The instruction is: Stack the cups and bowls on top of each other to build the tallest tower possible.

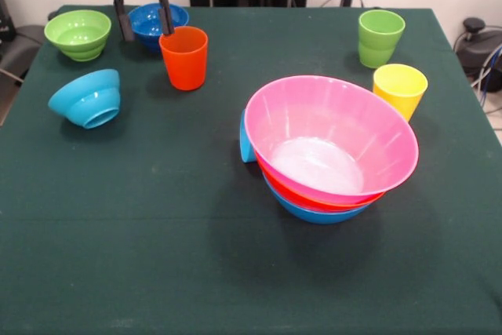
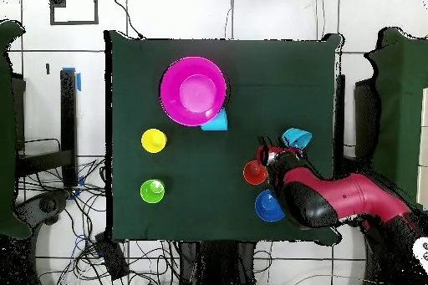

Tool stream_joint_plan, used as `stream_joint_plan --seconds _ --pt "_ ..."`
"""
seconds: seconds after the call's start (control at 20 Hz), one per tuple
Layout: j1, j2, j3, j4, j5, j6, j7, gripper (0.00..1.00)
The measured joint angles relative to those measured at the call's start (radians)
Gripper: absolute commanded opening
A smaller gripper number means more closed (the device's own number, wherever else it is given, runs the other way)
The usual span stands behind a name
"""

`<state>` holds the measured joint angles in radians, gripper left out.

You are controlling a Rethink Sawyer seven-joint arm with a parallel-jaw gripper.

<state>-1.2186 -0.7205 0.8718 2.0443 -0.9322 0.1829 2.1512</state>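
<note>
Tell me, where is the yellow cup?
In the front view, the yellow cup stands upright at the right, between the green cup and the pink bowl.

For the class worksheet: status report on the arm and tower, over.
Gripper open, empty, behind the orange plastic cup. Tower of pink, orange, blue bowls tilted against a light blue cup. Path clear.

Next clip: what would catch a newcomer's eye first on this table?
The big pink bowl dominates, tilted atop the orange bowl and blue bowl as a leaning tower right of centre in the front view, with a light blue cup lying against its left side. Next, the red arm's end effector stands open at the far left, beside the orange cup and in front of the dark blue bowl.
</note>
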Motion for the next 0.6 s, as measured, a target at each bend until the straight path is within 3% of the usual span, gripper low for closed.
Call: stream_joint_plan --seconds 0.3,0.6 --pt "-0.022 -0.026 0.011 0.038 0.0 0.0 0.0 1.0" --pt "-0.103 0.046 0.083 0.047 -0.004 0.0 0.0 1.0"
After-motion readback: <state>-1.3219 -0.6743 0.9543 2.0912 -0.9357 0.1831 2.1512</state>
